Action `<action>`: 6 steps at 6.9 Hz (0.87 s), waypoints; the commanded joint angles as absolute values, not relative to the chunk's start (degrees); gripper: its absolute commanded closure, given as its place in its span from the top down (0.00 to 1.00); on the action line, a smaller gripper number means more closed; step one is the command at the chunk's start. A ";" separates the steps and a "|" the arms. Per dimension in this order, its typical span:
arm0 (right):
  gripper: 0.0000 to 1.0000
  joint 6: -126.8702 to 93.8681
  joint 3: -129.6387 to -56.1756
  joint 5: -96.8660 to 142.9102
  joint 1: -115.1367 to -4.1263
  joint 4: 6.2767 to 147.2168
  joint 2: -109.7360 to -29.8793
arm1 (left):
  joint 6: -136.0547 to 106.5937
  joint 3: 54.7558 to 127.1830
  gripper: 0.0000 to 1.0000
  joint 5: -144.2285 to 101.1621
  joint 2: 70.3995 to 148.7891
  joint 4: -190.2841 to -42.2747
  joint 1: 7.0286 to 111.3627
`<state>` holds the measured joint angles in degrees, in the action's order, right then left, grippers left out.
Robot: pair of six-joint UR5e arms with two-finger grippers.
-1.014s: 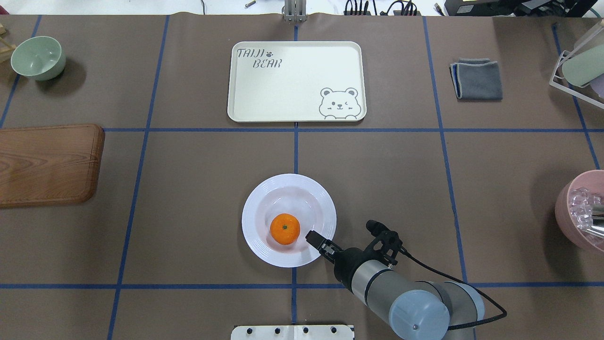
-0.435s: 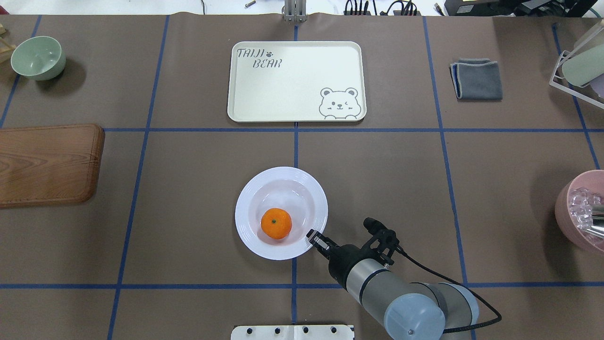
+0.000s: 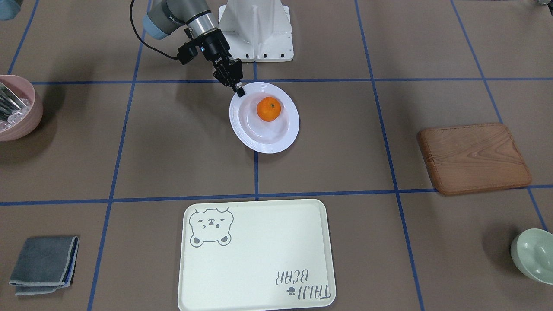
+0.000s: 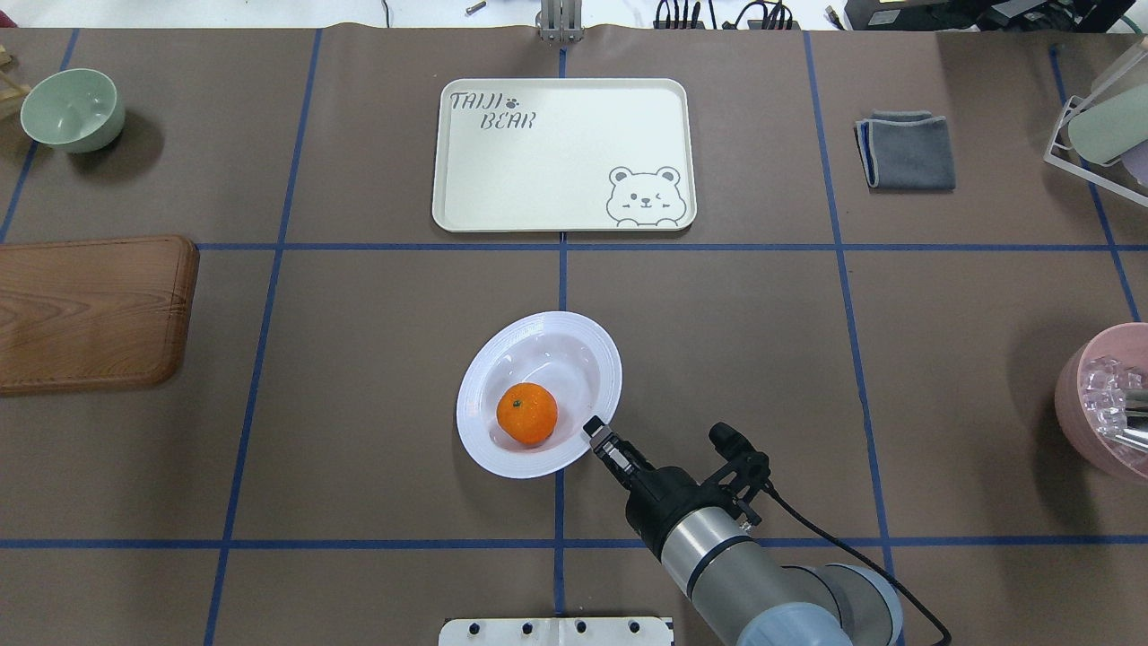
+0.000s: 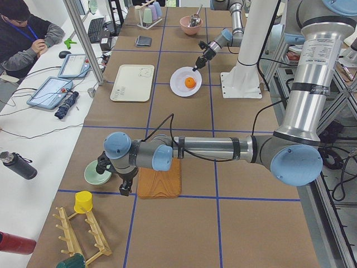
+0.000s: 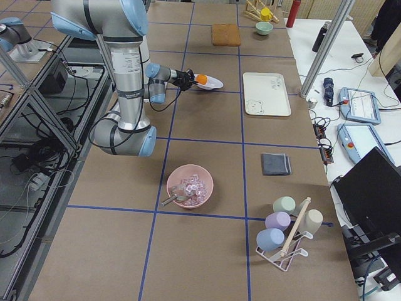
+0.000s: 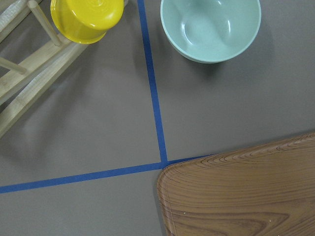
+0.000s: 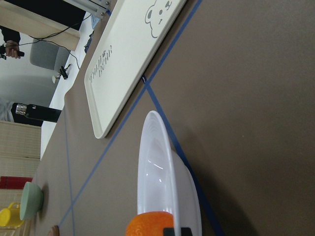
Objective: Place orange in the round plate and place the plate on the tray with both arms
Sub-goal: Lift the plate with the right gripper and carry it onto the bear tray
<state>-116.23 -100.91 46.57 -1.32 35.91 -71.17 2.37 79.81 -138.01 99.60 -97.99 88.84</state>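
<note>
- The right arm reaches low over the table [image 4: 359, 404], and the right gripper [image 4: 595, 433] is clamped tight on the near rim of the round plate [image 4: 574, 336], which hangs tilted.
- The orange [image 4: 526, 414] sits in the plate's well, on the gripper's side.
- The tray [image 4: 556, 152] lies well apart, farther up the table.
- The left arm stretches out to its own side. The left gripper [image 5: 126, 188] points down between the wooden board [image 4: 90, 309] and the green bowl [image 4: 72, 109]; how far its fingers are spread cannot be told.
- Brown paper with blue tape lines covers the table.
- A person [image 5: 22, 39] sits at a side desk.
</note>
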 commanded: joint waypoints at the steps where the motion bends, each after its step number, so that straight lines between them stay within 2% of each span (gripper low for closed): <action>1: 0.00 -116.37 -100.72 40.53 -0.62 30.51 -71.19 | 2.37 80.85 0.98 -138.08 98.53 -98.00 88.86; 6: 0.00 -121.61 -99.94 41.22 -13.32 30.41 -64.34 | -1.83 83.93 0.98 -137.73 93.26 -97.21 89.65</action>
<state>-118.70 -100.53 40.82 -9.20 30.20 -65.11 0.09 83.04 -137.85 94.76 -97.38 89.56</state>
